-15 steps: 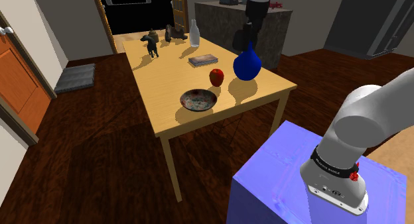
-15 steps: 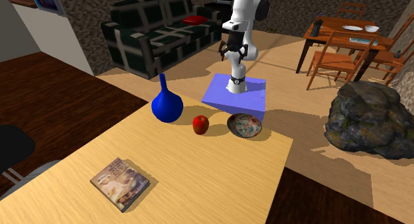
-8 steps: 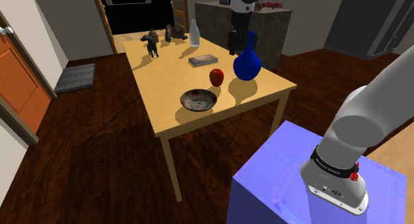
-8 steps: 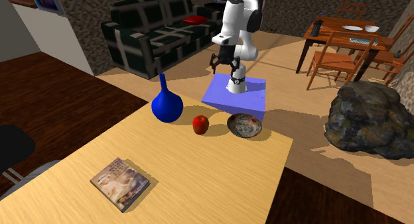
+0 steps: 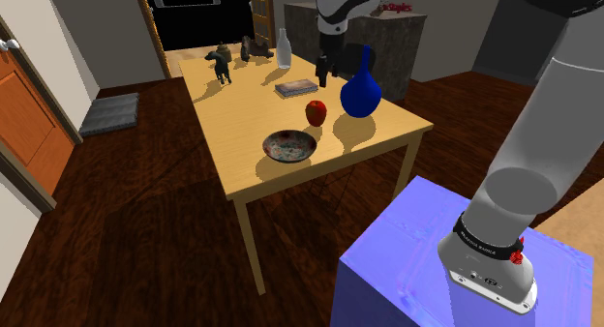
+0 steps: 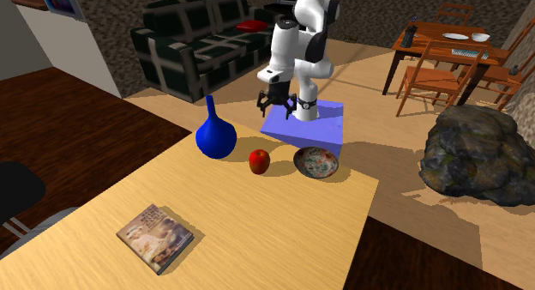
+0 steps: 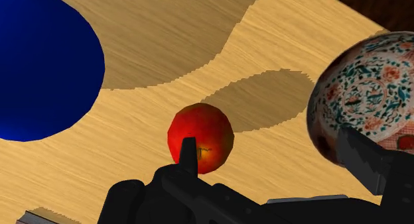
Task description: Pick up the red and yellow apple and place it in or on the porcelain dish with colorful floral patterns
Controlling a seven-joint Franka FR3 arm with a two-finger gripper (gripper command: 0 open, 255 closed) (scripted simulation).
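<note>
tabletop (image 5: 242, 112): pale wood grain
vase (image 5: 359, 95): smooth blue, bulbous, thin-necked
dish (image 5: 289, 146): shallow, round, floral-patterned
apple (image 5: 317, 112): round, glossy red with yellowish patch, on the tabletop between vase and dish, shoulder view's centre
gripper (image 6: 277, 105): black, fingers wide apart, holding nothing, in the air at upper middle of the second exterior view

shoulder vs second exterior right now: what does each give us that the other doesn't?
Shoulder view's extras: a clear bottle and dark figurines at the far end of the table, an orange door, a grey mat. Second exterior view's extras: a black sofa, a wooden dining table with chairs, a boulder. Shared: apple, floral dish, blue vase, book, stand, and the open hand in the air, holding nothing.
</note>
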